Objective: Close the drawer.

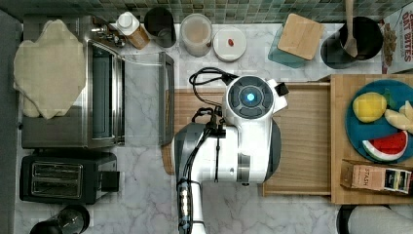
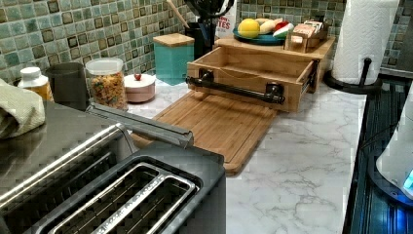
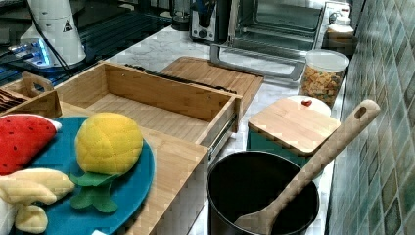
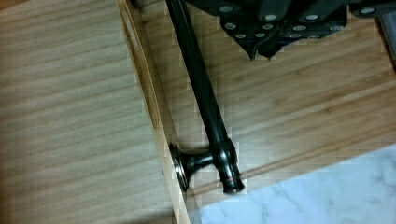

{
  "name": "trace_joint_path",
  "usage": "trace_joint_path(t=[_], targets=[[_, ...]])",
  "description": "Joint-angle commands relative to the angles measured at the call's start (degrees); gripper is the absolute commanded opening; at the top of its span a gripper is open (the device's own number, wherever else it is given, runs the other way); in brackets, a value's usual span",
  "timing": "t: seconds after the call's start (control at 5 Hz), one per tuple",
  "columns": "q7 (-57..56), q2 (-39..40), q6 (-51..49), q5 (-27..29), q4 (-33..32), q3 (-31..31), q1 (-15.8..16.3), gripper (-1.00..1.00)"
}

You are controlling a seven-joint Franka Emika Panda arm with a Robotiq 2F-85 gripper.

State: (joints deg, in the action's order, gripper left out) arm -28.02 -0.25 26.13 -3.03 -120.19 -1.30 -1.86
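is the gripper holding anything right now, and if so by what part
Nothing is held. The gripper hangs shut above the cutting board, beside the drawer's handle, not around it.

Arm (image 1: 243,141) covers drawer (image 1: 304,141) front & handle in top view. Wrist view: tool (image 4: 261,53) cut off at the edge, fingers too dark to read; handle (image 4: 205,107) runs out of frame.
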Motion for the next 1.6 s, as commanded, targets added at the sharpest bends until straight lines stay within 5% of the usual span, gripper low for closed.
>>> trace_joint_path(t=[0.2, 0.4, 1.6], targets=[[2.17, 0.33, 9.48, 0.60, -8.10, 3.97, 3.34, -1.00], [2.00, 2.84, 8.48, 0.37, -7.80, 2.69, 4.99, -1.00], [3.72, 4.95, 27.05, -14.39, -17.20, -1.10, -1.11, -1.00]])
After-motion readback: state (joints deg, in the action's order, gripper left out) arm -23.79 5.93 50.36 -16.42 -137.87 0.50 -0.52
